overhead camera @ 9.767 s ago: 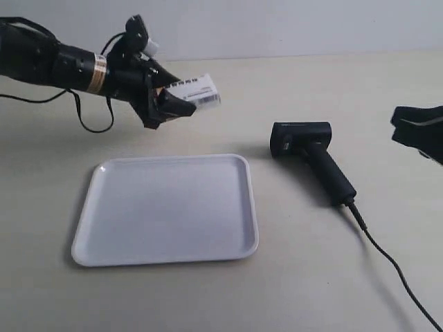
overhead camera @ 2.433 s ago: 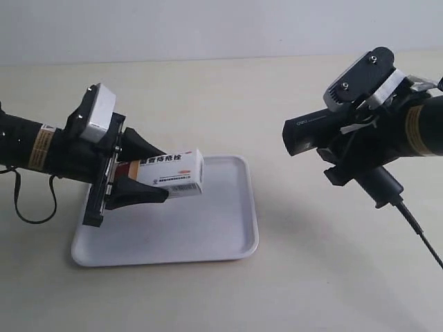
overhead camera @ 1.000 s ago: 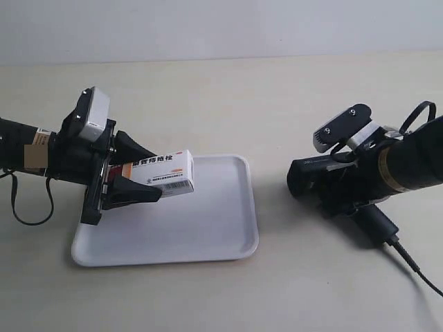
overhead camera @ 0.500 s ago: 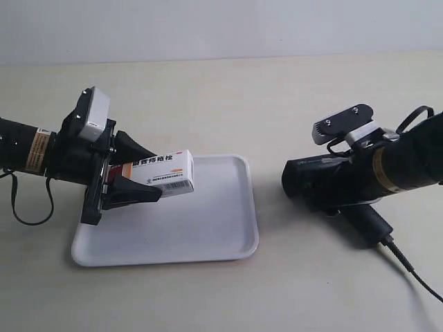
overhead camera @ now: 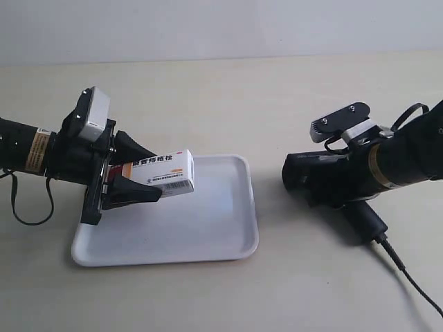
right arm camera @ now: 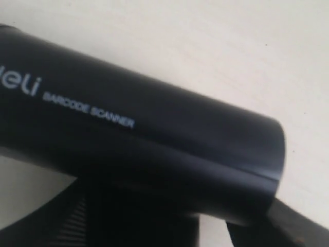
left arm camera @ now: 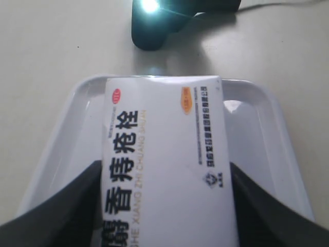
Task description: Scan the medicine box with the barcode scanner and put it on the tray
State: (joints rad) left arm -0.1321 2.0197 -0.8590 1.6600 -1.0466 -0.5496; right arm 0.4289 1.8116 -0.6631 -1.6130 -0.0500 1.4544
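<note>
My left gripper (overhead camera: 154, 174) is shut on the medicine box (overhead camera: 161, 173), a white carton with dark characters and a barcode. It hangs level above the left half of the white tray (overhead camera: 208, 225), not touching it. In the left wrist view the medicine box (left arm camera: 164, 154) sits between both dark fingers (left arm camera: 61, 206) over the tray (left arm camera: 267, 134). Beyond it the barcode scanner (left arm camera: 154, 25) faces the box with its light on. My right gripper (overhead camera: 344, 197) is shut on the scanner (overhead camera: 315, 173), held low by the table to the right of the tray. The scanner body (right arm camera: 144, 139) fills the right wrist view.
The scanner's black cable (overhead camera: 408, 283) trails over the beige table toward the front right corner. A light wall runs along the back.
The right arm has brought the scanner down from a raised pose to just above the table and levelled it, head toward the tray. The left gripper and box have stayed put over the last second.
</note>
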